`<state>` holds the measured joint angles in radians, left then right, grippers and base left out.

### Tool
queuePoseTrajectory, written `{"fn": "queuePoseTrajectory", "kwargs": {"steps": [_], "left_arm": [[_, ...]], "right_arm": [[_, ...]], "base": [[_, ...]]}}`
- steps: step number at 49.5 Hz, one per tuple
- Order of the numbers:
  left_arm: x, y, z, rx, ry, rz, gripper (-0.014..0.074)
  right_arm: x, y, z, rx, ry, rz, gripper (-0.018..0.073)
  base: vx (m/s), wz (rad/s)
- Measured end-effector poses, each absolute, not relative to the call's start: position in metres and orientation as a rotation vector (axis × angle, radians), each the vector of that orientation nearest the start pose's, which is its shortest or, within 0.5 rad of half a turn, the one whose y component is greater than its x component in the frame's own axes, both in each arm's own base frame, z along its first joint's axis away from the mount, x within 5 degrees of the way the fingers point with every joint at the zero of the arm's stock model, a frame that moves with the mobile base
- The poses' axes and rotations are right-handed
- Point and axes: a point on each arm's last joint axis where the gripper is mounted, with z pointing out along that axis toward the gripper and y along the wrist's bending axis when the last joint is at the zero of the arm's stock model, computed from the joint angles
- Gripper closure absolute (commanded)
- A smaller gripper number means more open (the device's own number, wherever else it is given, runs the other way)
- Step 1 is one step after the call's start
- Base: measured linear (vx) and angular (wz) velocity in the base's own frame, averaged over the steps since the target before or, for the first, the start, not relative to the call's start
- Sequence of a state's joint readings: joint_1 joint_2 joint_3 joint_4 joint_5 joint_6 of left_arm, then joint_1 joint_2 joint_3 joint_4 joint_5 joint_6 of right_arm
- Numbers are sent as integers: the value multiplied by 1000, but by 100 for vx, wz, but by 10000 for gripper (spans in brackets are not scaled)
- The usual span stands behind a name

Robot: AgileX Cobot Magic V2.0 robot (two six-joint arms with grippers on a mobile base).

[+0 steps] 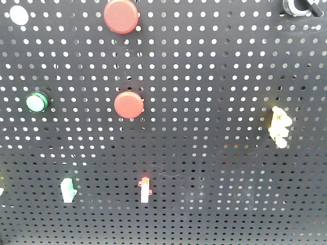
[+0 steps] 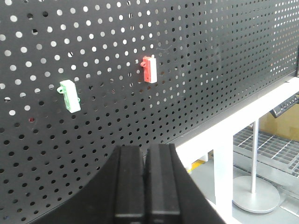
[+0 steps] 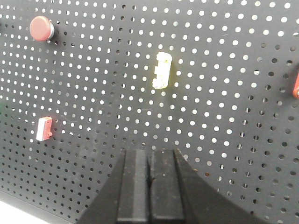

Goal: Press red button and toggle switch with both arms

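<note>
Two round red buttons are mounted on the black pegboard (image 1: pixel 214 153), one at the top (image 1: pixel 121 16) and one mid-board (image 1: pixel 129 104). The toggle switch (image 1: pixel 145 190), a narrow white lever with a red-orange tip, sits below the lower button. It also shows in the left wrist view (image 2: pixel 149 69) and the right wrist view (image 3: pixel 44 128). A red button (image 3: pixel 42 28) shows at the right wrist view's upper left. My left gripper (image 2: pixel 145 149) is shut and empty, below the toggle switch and short of the board. My right gripper (image 3: pixel 149 153) is shut and empty, below the yellow clip.
A green-tipped white switch (image 1: pixel 67 189) sits left of the toggle switch. A green round button (image 1: pixel 37 102) is at the left. A yellow clip-like piece (image 1: pixel 279 126) is at the right. A white frame and post (image 2: pixel 223 154) stand beside the board's lower edge.
</note>
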<state>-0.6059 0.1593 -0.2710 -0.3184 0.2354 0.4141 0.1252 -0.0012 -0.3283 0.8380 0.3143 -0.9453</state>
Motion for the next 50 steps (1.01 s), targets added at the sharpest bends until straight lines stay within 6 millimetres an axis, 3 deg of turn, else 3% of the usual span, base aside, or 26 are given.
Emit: {"fn": "queuePoseTrajectory", "kwargs": {"steps": [10, 19, 27, 34, 50], "left_arm": [[47, -39, 260, 621, 1525, -410, 594], [54, -29, 227, 556, 1578, -208, 594], [56, -21, 198, 406, 1581, -147, 594], [54, -17, 200, 298, 1527, -161, 594], [54, -17, 199, 289, 1537, -167, 594]], "right_arm": [[22, 24, 301, -368, 1325, 153, 562], [22, 24, 301, -368, 1325, 153, 562], [22, 24, 301, -368, 1325, 153, 562], [22, 24, 301, -368, 1325, 153, 562], [22, 24, 300, -368, 1326, 153, 562]], "base": [[0, 0], [0, 0], [0, 0], [0, 0], [0, 0]]}}
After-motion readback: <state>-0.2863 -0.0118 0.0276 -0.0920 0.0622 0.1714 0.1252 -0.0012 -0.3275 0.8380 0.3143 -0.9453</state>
